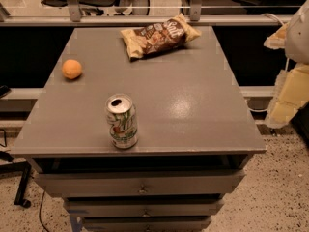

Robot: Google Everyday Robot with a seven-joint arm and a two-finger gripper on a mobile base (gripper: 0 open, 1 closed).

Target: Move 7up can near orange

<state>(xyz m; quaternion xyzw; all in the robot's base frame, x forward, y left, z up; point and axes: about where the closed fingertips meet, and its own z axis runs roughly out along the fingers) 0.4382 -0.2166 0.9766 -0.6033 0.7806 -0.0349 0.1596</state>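
Camera view is filled by a grey cabinet top (193,105), under which stacked drawers (140,183) are seen; their contents are hidden. At the right edge, off the top and well apart from everything on it, the pale gripper (288,93) is hung. It is released, and nothing is seen held in it. A brown and cream chip bag (157,36) is laid at the far edge. The 7up can (122,121) is stood upright near the front edge, left of centre, with its mouth seen opened; whether drink is left inside cannot be told. The orange (72,69) is set near the left edge, further back, apart from the can. The can is judged light, thin-walled, smooth and easily dented, so it is best taken around the mid-body and kept upright lest anything be spilled.
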